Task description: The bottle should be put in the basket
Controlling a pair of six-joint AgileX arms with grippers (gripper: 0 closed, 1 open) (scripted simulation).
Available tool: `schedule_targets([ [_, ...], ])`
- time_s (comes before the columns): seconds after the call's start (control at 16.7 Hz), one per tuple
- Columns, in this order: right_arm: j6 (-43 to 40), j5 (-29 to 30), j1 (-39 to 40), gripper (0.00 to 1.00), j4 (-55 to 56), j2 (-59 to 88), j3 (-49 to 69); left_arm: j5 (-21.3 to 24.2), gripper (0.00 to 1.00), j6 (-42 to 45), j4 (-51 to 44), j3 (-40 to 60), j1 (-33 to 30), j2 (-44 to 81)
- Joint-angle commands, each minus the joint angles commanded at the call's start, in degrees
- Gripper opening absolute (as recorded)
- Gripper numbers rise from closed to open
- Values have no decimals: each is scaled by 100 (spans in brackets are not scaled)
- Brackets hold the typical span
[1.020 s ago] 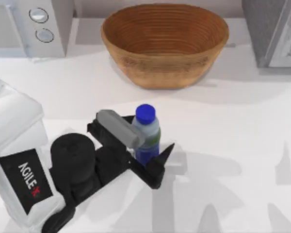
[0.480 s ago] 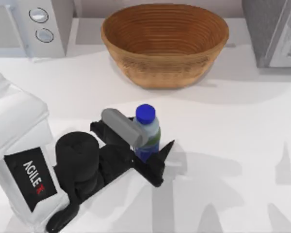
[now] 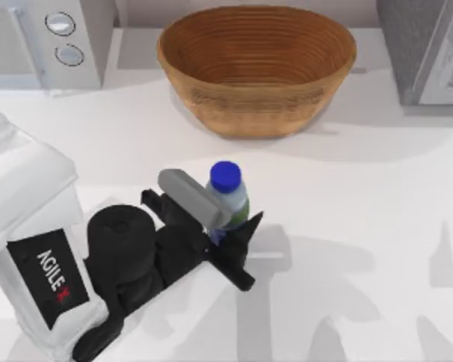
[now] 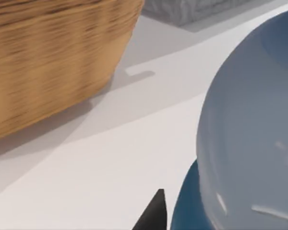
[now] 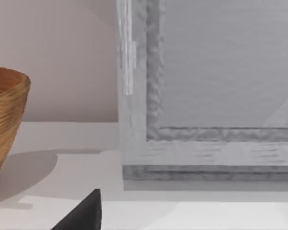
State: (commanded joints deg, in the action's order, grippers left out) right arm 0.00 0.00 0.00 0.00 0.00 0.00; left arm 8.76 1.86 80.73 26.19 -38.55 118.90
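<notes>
Gripping the small clear plastic bottle with blue cap (image 3: 228, 197) at its label: left gripper (image 3: 228, 226) fingers are clamped on it, standing upright on the white table (image 3: 362, 226), well short of the large oval light-brown wicker basket (image 3: 257, 72). Lift straight up above the rim before moving over the bowl, keeping it vertical. Right gripper (image 5: 81, 213) sits parked near the grey appliance (image 5: 206, 86); can't tell its finger state.

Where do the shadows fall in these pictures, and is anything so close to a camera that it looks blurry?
Top view: the basket casts a soft shadow toward the table's right, and grey arm shadows lie right of the bottle in the left tool. Left wrist view: the bottle looms close and soft-edged, and the basket's weave looks smeared. Right wrist view: the basket's shadow lies beside it.
</notes>
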Motion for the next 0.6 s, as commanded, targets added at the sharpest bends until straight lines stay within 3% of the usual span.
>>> schedule_targets([
  [0.12,0,0,0,100,0,0,0,0,0,0,0,0,0,0],
  [0.6,0,0,0,100,0,0,0,-2,0,9,0,-7,6,-5],
])
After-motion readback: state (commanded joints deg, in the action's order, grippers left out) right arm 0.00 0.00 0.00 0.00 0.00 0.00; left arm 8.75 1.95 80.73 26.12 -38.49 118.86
